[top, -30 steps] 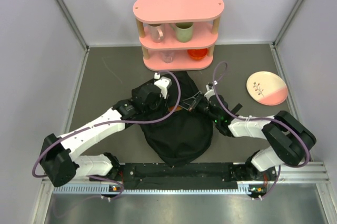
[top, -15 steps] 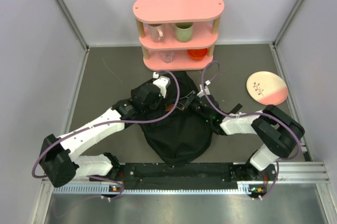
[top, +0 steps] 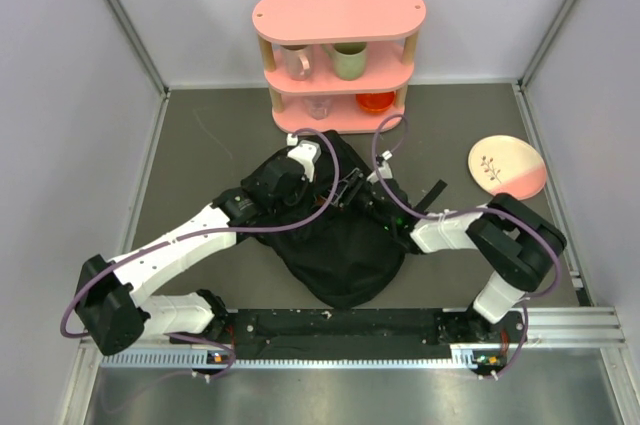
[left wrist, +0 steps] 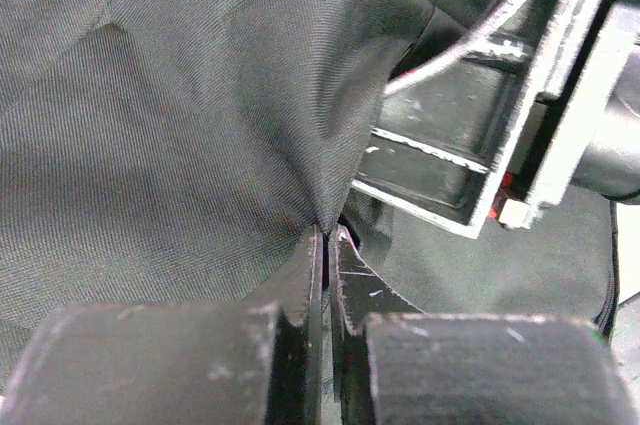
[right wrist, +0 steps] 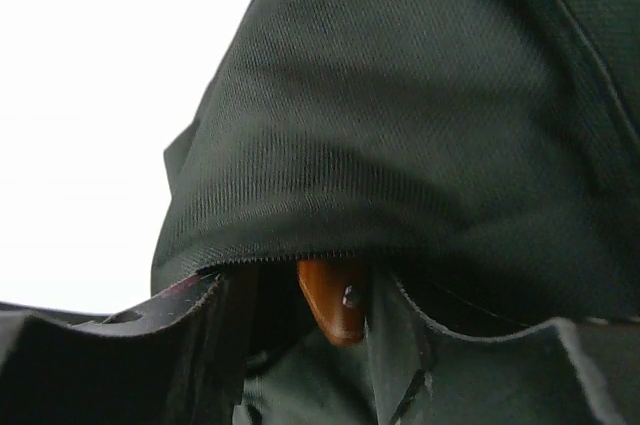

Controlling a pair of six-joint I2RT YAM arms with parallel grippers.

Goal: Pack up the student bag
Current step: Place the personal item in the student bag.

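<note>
Most of the middle of the table [top: 200, 145] is taken by the student bag [top: 345, 245], a slumped black heap lying between the two arms, just nearer than the pink shelf [top: 338, 15] at the far side. It looks soft and limp: the cloth folds and drapes with nothing stiff in it, so lifting one point will probably raise only a tent of fabric and not the whole bag. Light when unfilled, I would guess, and not fragile. The weave seems matte, so it should not be slippery. Hems, zip edges and straps are the likely best holds, since a double layer gives the fingers more to bite.

On the bag's far left part, the left gripper [left wrist: 325, 245] is pressed together on a raised pinch of the cloth, holding a flap up. Under that flap, at the far right part, the right gripper [right wrist: 315, 335] has its jaws apart, wider than the small brown wallet [right wrist: 335, 305] that sits between them inside the opening.
</note>
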